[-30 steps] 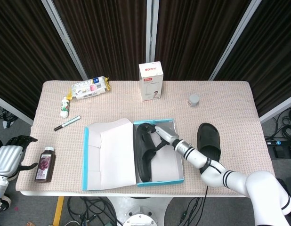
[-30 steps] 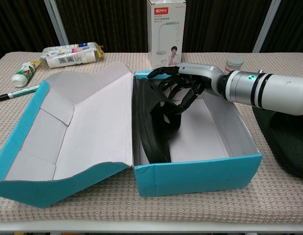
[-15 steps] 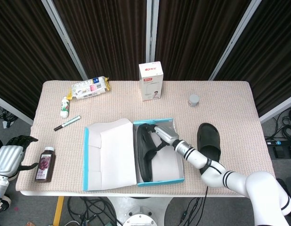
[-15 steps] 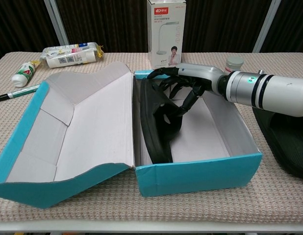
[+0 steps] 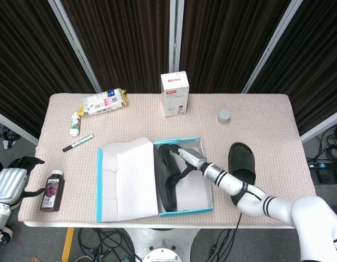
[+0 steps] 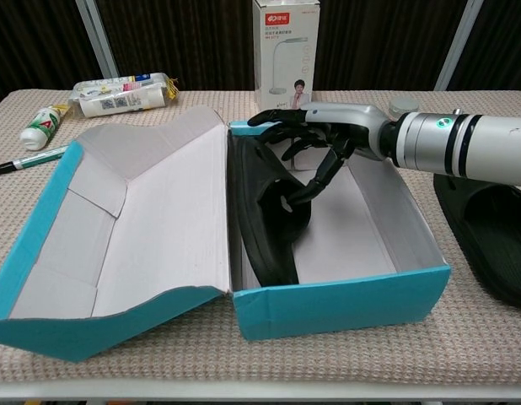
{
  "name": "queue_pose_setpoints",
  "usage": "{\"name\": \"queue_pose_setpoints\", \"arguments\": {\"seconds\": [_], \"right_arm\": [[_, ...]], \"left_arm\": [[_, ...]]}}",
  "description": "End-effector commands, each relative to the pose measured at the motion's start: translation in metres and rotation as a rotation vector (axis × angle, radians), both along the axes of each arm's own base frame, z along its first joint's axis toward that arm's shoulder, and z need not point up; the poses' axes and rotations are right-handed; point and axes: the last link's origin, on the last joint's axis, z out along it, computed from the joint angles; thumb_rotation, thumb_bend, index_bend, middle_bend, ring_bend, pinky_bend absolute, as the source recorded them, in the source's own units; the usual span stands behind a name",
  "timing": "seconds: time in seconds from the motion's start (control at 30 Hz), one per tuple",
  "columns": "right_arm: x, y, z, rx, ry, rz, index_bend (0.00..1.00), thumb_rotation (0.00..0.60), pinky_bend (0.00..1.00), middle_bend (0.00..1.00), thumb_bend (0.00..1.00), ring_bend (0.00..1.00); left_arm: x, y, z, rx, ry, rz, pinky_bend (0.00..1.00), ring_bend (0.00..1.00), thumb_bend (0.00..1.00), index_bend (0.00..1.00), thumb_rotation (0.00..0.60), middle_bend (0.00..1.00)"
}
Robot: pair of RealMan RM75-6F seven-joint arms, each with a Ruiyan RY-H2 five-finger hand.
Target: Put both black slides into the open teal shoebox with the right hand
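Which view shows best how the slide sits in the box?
Chest view: the slide shows large, on edge against the box's left wall. Head view shows it small from above, partly under the right hand.

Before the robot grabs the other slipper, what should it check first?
1. First slide inside the teal shoebox: ok, it stands on its edge against the left wall.
2. Right hand free of the first slide: cannot tell, its fingers sit right at the strap.
3. Room left in the box for another slide: ok, the right half of the floor is bare.
4. Second slide easy to reach: ok, it lies on the table right of the box.
5. Lid open: ok.
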Motion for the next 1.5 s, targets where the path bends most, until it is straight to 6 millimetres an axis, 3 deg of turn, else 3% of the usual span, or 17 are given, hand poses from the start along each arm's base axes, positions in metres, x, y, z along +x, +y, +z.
{"name": "queue_pose_setpoints", "arguments": {"seconds": [0.03,0.47,0.7,0.9,1.0,1.3,1.5], "right_arm": [[0.001,0.001,0.004,0.002,0.001,0.014,0.00,0.600,0.14,0.08,0.00,0.00],[-0.006,-0.007,0.055,-0.120,0.094,0.035,0.00,0.600,0.14,0.09,0.00,0.00],[-0.002,-0.002,0.101,-0.225,0.106,0.061,0.00,0.600,0.14,0.10,0.00,0.00],[-0.008,0.005,0.150,-0.367,0.343,0.045,0.00,0.600,0.14,0.13,0.01,0.00],[-0.016,0.011,0.165,-0.392,0.465,-0.015,0.00,0.600,0.15,0.13,0.02,0.00],[-0.041,0.026,0.185,-0.401,0.779,-0.182,0.00,0.600,0.16,0.13,0.04,0.01],[-0.065,0.032,0.184,-0.378,0.875,-0.327,0.00,0.600,0.13,0.14,0.04,0.02]], "left_arm": [[0.000,0.000,0.000,-0.001,-0.001,-0.001,0.21,0.16,0.09,0.28,0.600,0.24],[0.007,0.004,0.000,0.003,-0.004,-0.018,0.21,0.16,0.09,0.28,0.600,0.24],[0.010,0.006,0.001,0.010,-0.004,-0.025,0.21,0.16,0.09,0.28,0.600,0.24],[0.012,0.006,0.001,0.013,-0.006,-0.033,0.21,0.16,0.09,0.28,0.600,0.24],[0.012,0.005,0.000,0.010,-0.008,-0.030,0.21,0.16,0.09,0.28,0.600,0.24],[0.013,0.004,0.000,0.006,-0.016,-0.037,0.21,0.16,0.09,0.28,0.600,0.24],[0.014,0.004,-0.001,-0.016,-0.019,-0.036,0.21,0.16,0.09,0.28,0.600,0.24]]}}
